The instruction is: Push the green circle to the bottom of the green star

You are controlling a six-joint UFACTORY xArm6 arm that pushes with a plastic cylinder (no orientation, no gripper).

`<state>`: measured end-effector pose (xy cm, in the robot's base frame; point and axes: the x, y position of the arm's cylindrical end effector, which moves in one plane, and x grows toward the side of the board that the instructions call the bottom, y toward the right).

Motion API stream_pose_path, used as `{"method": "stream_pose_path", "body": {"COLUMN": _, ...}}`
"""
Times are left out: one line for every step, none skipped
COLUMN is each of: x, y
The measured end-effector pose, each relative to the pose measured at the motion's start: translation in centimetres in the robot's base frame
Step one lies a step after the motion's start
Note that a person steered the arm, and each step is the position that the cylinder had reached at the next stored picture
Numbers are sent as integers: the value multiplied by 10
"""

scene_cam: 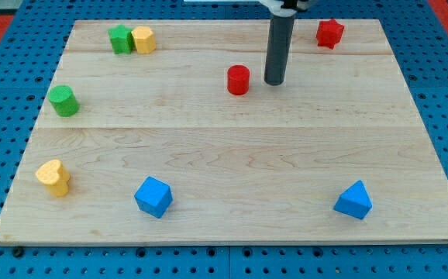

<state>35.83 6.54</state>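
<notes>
my tip (275,80) rests bare on the board, holding nothing, just right of the red cylinder (238,80). the green circle (63,101) lies well apart at the view's left, below the green star (120,39), which touches a yellow block (143,39).

Dark rod (277,48) enters from view's top, right of centre, hanging near upright. White collar visible at upper end, cut off by frame edge. My tip (274,82) sits low at board level, in upper half of view. Rest of arm out of frame.
</notes>
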Motion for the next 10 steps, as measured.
{"method": "stream_pose_path", "body": {"x": 1, "y": -71}}
{"method": "stream_pose_path", "body": {"x": -15, "y": -139}}
{"method": "stream_pose_path", "body": {"x": -56, "y": -164}}
{"method": "stream_pose_path", "body": {"x": -73, "y": -155}}
{"method": "stream_pose_path", "body": {"x": -23, "y": -133}}
{"method": "stream_pose_path", "body": {"x": 50, "y": -155}}
{"method": "stream_pose_path", "body": {"x": 100, "y": -211}}
{"method": "stream_pose_path", "body": {"x": 101, "y": -287}}
{"method": "stream_pose_path", "body": {"x": 69, "y": -340}}
{"method": "stream_pose_path", "body": {"x": 35, "y": -342}}
